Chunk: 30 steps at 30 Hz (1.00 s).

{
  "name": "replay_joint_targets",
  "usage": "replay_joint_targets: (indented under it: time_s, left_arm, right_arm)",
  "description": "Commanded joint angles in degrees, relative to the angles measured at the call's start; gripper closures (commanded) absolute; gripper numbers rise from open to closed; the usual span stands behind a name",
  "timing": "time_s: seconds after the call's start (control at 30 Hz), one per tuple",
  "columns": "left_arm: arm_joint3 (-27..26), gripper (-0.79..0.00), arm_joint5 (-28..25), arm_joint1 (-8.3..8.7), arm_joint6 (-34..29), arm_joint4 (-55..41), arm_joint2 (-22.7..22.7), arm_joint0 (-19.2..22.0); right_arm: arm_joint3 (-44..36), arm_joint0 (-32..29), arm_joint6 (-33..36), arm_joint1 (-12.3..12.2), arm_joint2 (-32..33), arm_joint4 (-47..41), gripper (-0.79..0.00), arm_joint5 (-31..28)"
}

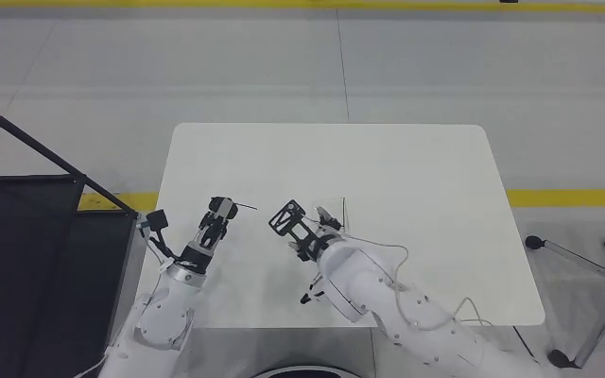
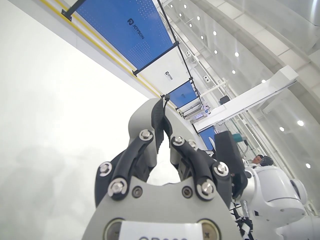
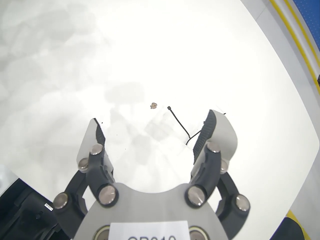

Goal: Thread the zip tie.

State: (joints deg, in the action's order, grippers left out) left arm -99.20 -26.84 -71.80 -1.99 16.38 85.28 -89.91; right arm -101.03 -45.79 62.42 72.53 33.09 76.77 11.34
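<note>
Two end effectors hang over the white tabletop [image 1: 425,170], low and left of centre in the top view. The left end effector [image 2: 162,116] is clamped on a black zip tie [image 2: 166,99], whose head pokes out past the fingertips. The right end effector [image 3: 153,117] stands wide apart above a second zip tie [image 3: 178,122], which lies bent and flat just beside one finger, near a small brown speck [image 3: 153,105].

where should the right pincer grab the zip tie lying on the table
Take the zip tie on its straight strap, between the small head and the kink, coming straight down with the open right pincer astride it: it lies flat on the table.
</note>
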Motion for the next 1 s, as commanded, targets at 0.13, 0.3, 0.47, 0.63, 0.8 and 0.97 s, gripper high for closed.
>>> replay_joint_targets:
  time_s: [0.13, 0.3, 0.47, 0.63, 0.8, 0.97]
  left_arm:
    - [0.1, 0.000, -0.3, -0.02, 0.0, 0.3, 0.0, 0.0]
    - [0.3, 0.000, -0.2, 0.00, 0.4, -0.3, 0.8, 0.0]
    - [0.9, 0.000, 1.0, -0.04, 1.0, -1.9, 1.6, 0.3]
    - [1.0, 0.000, 1.2, -0.05, 0.9, -2.6, 2.1, 0.3]
    - [0.8, 0.000, 1.4, -0.09, 1.0, -2.5, 2.2, 0.2]
    - [0.9, 0.000, 1.5, -0.14, 0.8, -2.3, 2.0, 0.4]
  right_arm:
    - [5.4, 2.9, 3.2, 2.5, -1.2, 0.8, -0.403, 3.0]
    - [7.1, 2.7, 2.6, 3.5, -0.3, 0.6, -0.382, 2.5]
    - [8.2, 2.1, 2.6, 4.1, 0.5, 1.1, -0.369, 1.6]
    - [9.9, 2.2, 2.9, 4.9, 1.3, 1.4, -0.320, 1.1]
    - [11.5, 2.6, 3.3, 5.8, 2.0, 1.5, -0.317, 0.8]
    - [12.9, 2.9, 3.2, 6.7, 2.5, 1.3, -0.311, 0.1]
